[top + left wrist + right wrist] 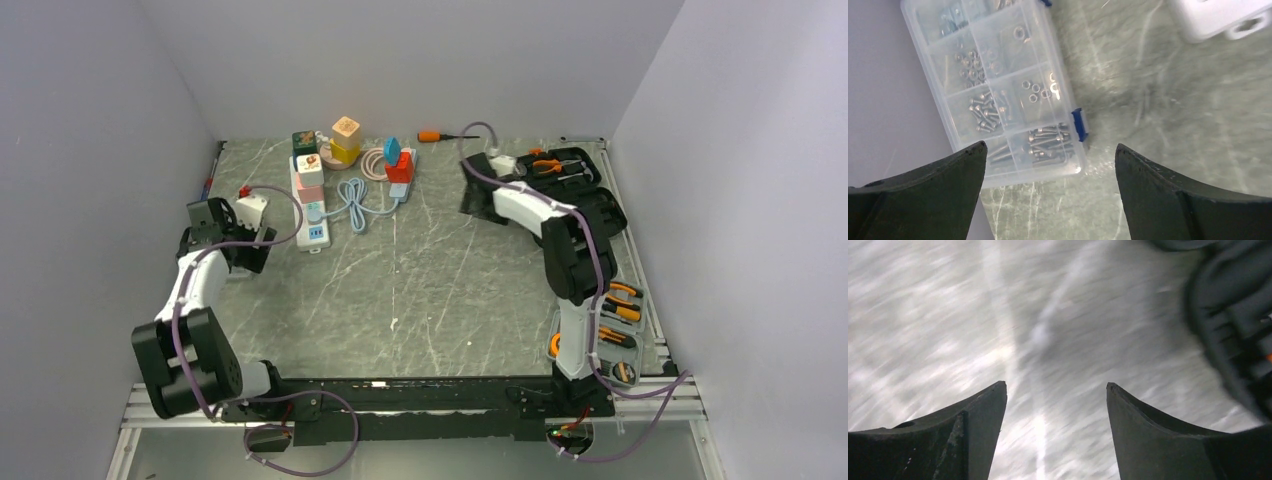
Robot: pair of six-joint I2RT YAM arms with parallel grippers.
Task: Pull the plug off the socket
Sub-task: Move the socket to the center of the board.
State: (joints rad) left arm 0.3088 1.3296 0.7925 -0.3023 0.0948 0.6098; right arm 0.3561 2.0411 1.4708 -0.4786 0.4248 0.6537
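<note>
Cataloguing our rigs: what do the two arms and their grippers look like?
The left arm and right arm pair white links with black joints, each trailing a purple cable. The left gripper and right gripper have matte black, tapering fingers.

The table (430, 290) looks like polished grey-green marbled stone with a faint sheen. By the left wall, a clear glossy plastic parts box (998, 85) with blue plastic latches (1079, 125) holds bright metal screws (1045, 137). The left gripper (1050, 146) has matt black plastic fingers (933, 200), and the far-left power strip (310, 205) is smooth white plastic.
</note>
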